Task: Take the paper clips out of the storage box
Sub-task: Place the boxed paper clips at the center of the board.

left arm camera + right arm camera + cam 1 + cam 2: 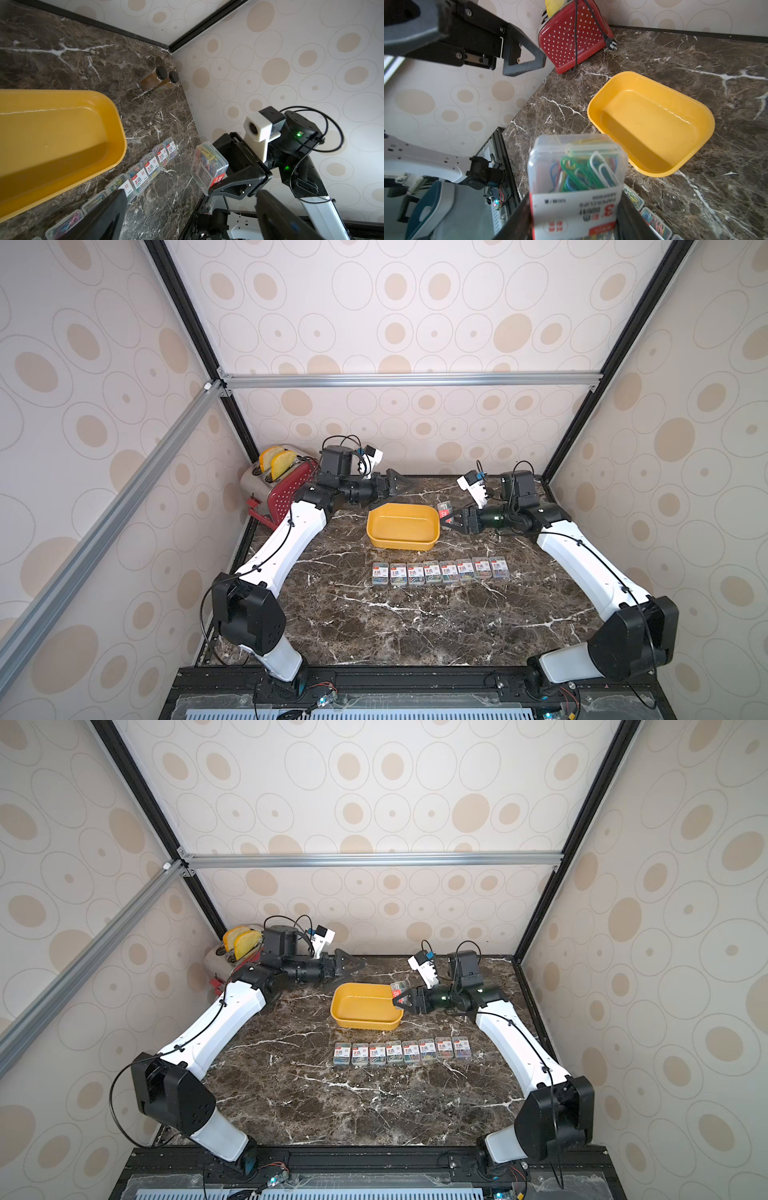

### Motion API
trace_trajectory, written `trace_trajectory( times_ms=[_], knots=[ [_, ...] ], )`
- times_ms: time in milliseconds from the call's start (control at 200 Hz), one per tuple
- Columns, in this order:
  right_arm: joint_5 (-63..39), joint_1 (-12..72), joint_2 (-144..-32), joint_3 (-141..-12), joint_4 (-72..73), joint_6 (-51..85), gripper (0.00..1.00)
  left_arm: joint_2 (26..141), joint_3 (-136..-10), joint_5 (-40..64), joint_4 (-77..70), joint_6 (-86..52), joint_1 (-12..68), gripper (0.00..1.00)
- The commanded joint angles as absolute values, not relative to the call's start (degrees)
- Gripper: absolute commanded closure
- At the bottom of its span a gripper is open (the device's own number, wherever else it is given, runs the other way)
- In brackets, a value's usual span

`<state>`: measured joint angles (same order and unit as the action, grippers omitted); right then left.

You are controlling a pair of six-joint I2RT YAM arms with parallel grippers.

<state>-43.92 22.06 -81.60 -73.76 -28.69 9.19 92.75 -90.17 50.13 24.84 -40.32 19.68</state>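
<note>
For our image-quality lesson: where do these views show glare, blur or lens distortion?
Right wrist view: the held clip box is soft, close to the lens, and a glare streak crosses the storage box's wall. Left wrist view: the left gripper's fingers blur. Both top views: frame posts splay.

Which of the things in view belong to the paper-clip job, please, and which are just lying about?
Job: yellow storage box, empty; row of eight clip boxes on the table; ninth clip box in the right gripper.
Lying about: red toaster; two brown jars.
</note>
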Motion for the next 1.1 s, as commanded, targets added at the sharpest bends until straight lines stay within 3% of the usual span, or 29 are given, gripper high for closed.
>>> trace_trajectory(
  times_ms=[0,255,511,1092],
  knots=[
    [-38.19,24.66,-79.63,-71.37,-30.58,-0.14,1.0,91.41,-91.85,51.02,34.58,-32.89,19.45,0.01],
    [-23.87,33.06,-76.26,-62.54,-26.13,-14.12,1.0,90.12,-86.5,51.76,39.21,-29.72,19.44,0.01],
    [-17.26,37.27,-76.17,-59.52,-21.9,-18.92,1.0,90.17,-81.19,54.39,37.42,-30.11,20.8,0.01],
    [-15.7,39.91,-76.2,-58.01,-18.84,-20.92,1.0,92.77,-75.2,55.81,25.56,-36.39,26.81,0.01]
  ],
)
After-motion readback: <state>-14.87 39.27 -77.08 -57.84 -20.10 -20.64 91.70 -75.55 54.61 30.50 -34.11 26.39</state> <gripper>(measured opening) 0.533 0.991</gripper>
